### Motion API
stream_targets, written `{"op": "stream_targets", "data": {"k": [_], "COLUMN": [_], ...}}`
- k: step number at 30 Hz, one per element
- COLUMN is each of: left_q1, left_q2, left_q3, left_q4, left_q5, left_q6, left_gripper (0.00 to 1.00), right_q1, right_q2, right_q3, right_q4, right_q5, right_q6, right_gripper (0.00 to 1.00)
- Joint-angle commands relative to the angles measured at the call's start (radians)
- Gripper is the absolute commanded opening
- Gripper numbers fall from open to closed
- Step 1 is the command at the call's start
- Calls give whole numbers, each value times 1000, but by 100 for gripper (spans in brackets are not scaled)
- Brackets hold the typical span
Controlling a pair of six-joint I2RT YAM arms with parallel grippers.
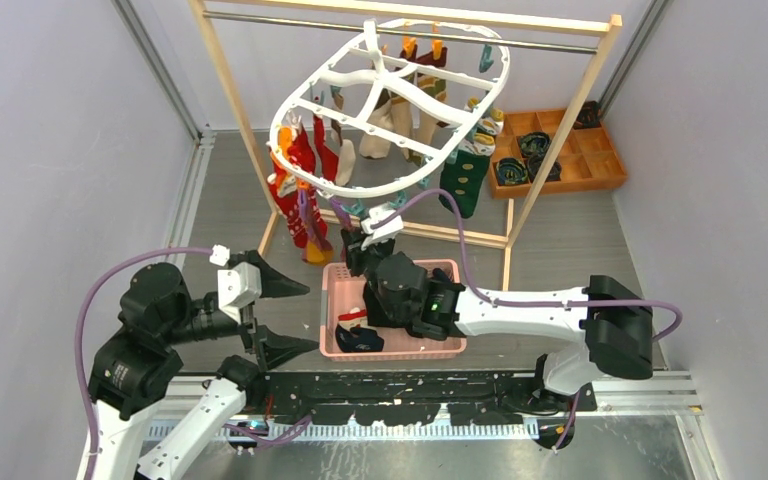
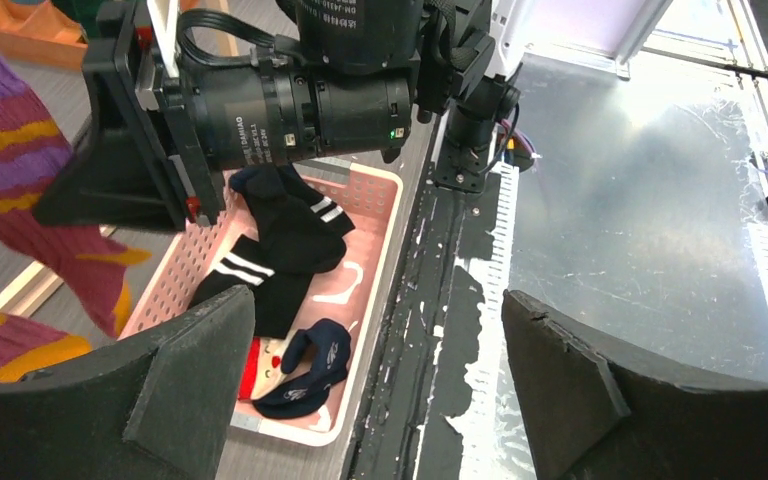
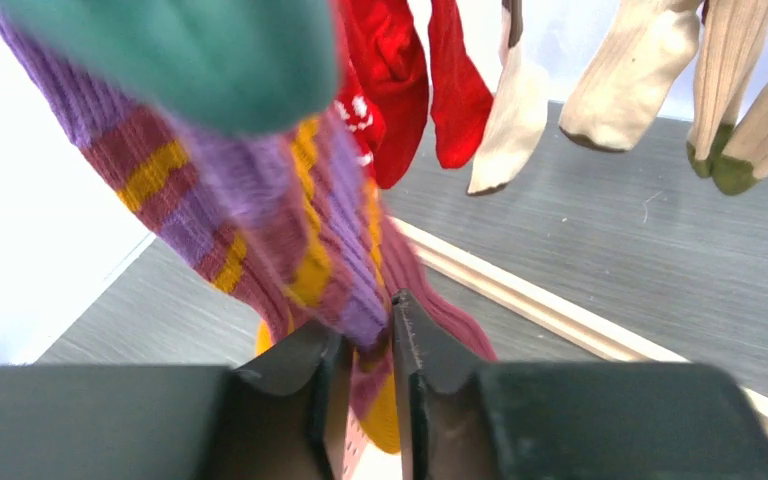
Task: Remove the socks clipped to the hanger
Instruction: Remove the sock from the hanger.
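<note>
The white oval hanger point(image 1: 390, 100) hangs from the rail with several socks clipped under it: red point(image 1: 295, 180), beige point(image 1: 380, 135), dark green point(image 1: 465, 185). My right gripper point(image 1: 352, 243) reaches up under its near edge and is shut on the lower part of a purple sock with yellow stripes point(image 3: 290, 230), which still hangs from above; in the right wrist view the gripper point(image 3: 365, 335) pinches the fabric. Red point(image 3: 400, 90) and beige socks point(image 3: 630, 90) hang behind. My left gripper point(image 1: 280, 315) is open and empty left of the pink basket; it also shows in the left wrist view point(image 2: 380, 390).
The pink basket point(image 1: 440, 345) below the hanger holds black striped point(image 2: 280, 240) and navy point(image 2: 310, 365) socks. A light wooden rack point(image 1: 520, 200) carries the rail. A wooden compartment tray point(image 1: 600, 165) with dark socks stands at the back right. Walls close both sides.
</note>
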Motion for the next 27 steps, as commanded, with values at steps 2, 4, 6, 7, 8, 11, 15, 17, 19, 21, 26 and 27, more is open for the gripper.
{"op": "stream_targets", "data": {"k": [2, 4, 6, 7, 8, 11, 15, 17, 19, 21, 26, 27], "left_q1": [-4, -4, -4, -4, -4, -4, -4, -4, -4, -4, -4, -4], "left_q2": [-6, -5, -3, -1, -1, 2, 20, 26, 31, 37, 52, 57], "left_q3": [36, 37, 35, 33, 30, 15, 14, 14, 8, -1, -27, -28], "left_q4": [-22, -23, -25, -25, -26, -14, -1, 6, 13, 21, 54, 59], "left_q5": [-1, -2, -7, -13, -20, -40, -88, -128, -156, -165, -146, -134], "left_q6": [36, 36, 35, 35, 37, 23, -26, -38, -40, -38, -46, -46], "left_gripper": [92, 91, 90, 90, 90, 90, 95, 100, 100, 100, 100, 100], "right_q1": [11, 16, 29, 36, 43, 56, 97, 112, 117, 120, 121, 120], "right_q2": [-53, -80, -113, -131, -154, -196, -250, -281, -314, -343, -391, -396], "right_q3": [48, 42, 31, 25, 20, 24, 32, 25, 13, -5, -30, -31], "right_q4": [69, 47, 26, 14, -4, -74, -170, -207, -239, -249, -257, -258], "right_q5": [72, 68, 47, 31, 12, -63, -189, -251, -322, -395, -559, -586], "right_q6": [-12, -3, 7, 13, 22, 71, 146, 187, 242, 291, 373, 383], "right_gripper": [2, 1, 1, 1, 1, 1, 1, 1, 1, 1, 1, 1]}}
